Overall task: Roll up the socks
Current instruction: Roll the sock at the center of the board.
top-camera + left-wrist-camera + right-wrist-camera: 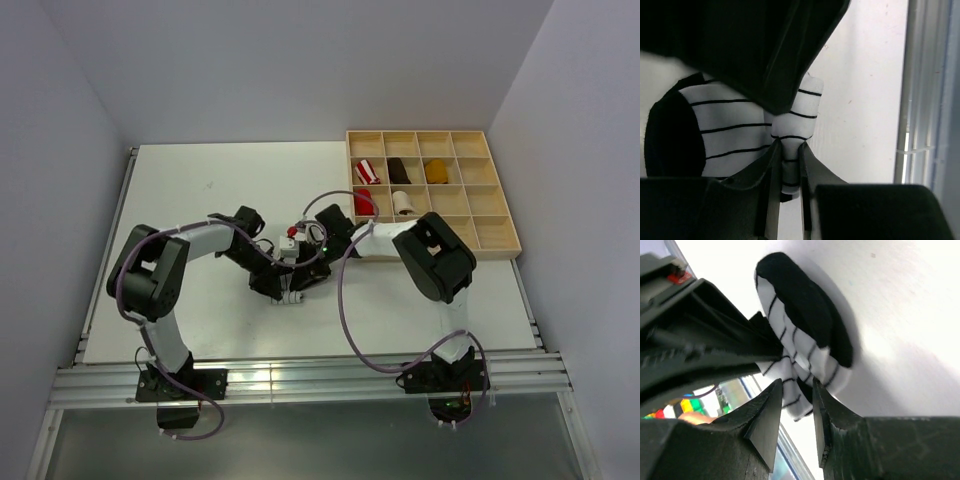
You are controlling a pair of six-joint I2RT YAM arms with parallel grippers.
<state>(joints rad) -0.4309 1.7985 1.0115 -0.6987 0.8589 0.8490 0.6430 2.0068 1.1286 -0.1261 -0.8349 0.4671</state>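
Note:
The white sock with thin black stripes and a black toe (290, 298) lies mid-table, bunched between both grippers. My left gripper (275, 283) is shut on a narrow fold of it; in the left wrist view the fingers (790, 167) pinch the striped fabric (735, 125). My right gripper (306, 274) meets it from the right. In the right wrist view the fingers (797, 395) are part open around a hanging fold of the sock (805, 325), next to the left gripper's dark body (700, 345). A cream roll (404, 204) sits in a tray cell.
A wooden compartment tray (435, 132) stands at the back right. It holds red and red-and-white bundles (366, 172), a dark brown bundle (399, 170) and a mustard bundle (436, 171). The metal rail of the table's near edge (920, 125) is some way from the sock.

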